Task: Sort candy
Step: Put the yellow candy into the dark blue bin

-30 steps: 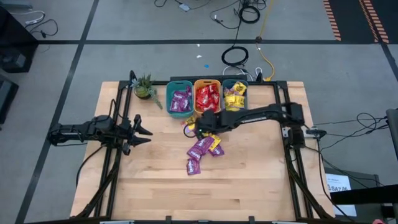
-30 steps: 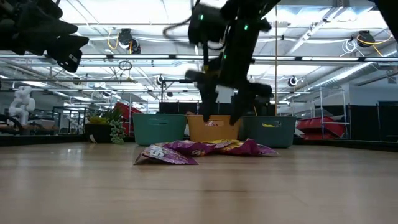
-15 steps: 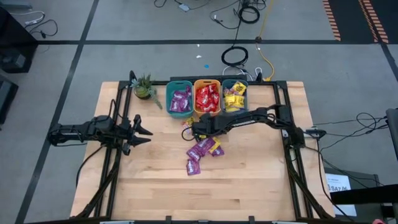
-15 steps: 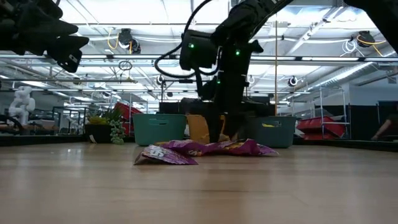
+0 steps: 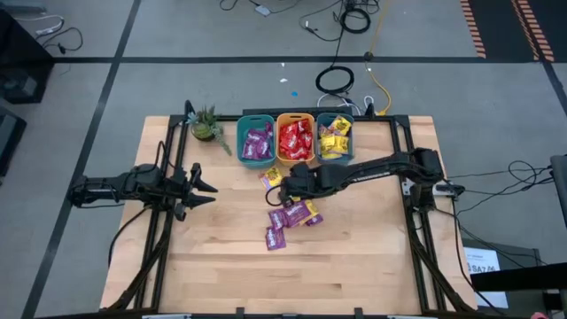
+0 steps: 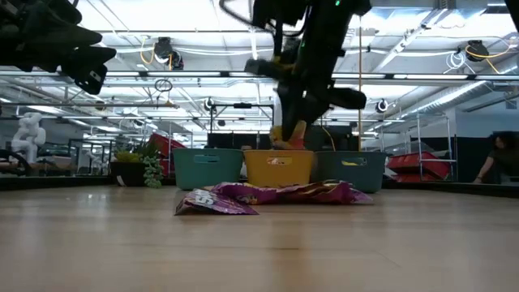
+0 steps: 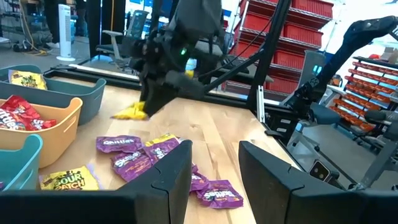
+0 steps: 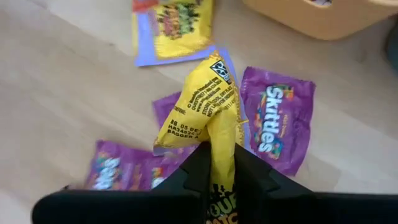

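A workshop with red shelving and ceiling lights stands behind the wooden counter (image 5: 354,257), where three bins sit in a row at the far edge.

The yellow packet (image 8: 208,106) is off the counter, pinched at one end between the fingers of the right gripper (image 8: 217,163), which is clamped narrow on it; in the low view it hangs in the air in front of the orange bin (image 6: 278,168). Below it lies the loose candy (image 5: 290,215): several purple packets in a cluster near the counter's middle, and one more yellow packet (image 5: 270,177) closer to the bins. The teal bin with purple packets (image 5: 256,140), the orange bin with red packets and the blue-grey bin with yellow packets (image 5: 335,136) are already well filled.

The hold looks thin: only a crumpled end of the packet is caught, so a quick swing towards the bins could let the slick wrapper slide out and fall back among the purple ones. The blue-grey bin stands just beside the orange one, so a release made short of its rim would likely drop the packet among the reds.

The left gripper (image 5: 197,188) waits at the counter's left side, fingers partly open, well apart from the pile.
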Robot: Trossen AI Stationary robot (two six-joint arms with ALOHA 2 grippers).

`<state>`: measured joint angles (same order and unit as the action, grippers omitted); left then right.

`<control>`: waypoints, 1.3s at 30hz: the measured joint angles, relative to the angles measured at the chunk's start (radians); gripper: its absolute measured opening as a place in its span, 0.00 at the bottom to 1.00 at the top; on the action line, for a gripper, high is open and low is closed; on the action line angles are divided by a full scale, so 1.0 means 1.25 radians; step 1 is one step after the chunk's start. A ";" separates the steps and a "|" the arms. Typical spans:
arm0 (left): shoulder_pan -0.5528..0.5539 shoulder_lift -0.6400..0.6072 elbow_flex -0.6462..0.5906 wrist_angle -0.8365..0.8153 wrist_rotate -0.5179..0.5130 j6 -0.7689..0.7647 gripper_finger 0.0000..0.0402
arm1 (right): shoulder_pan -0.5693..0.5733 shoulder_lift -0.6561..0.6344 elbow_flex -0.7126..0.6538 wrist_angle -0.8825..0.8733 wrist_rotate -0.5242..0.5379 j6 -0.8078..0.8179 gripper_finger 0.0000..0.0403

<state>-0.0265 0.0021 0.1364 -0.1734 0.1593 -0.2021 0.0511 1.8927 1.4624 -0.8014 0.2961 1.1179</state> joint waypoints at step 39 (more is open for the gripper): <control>0.000 0.000 0.000 0.000 0.000 0.000 0.35 | -0.456 -0.247 0.002 -0.226 0.034 -0.286 0.38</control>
<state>-0.0266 0.0021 0.1364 -0.1734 0.1596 -0.2024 -0.5192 1.5841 1.4643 -1.0843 0.3384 0.7606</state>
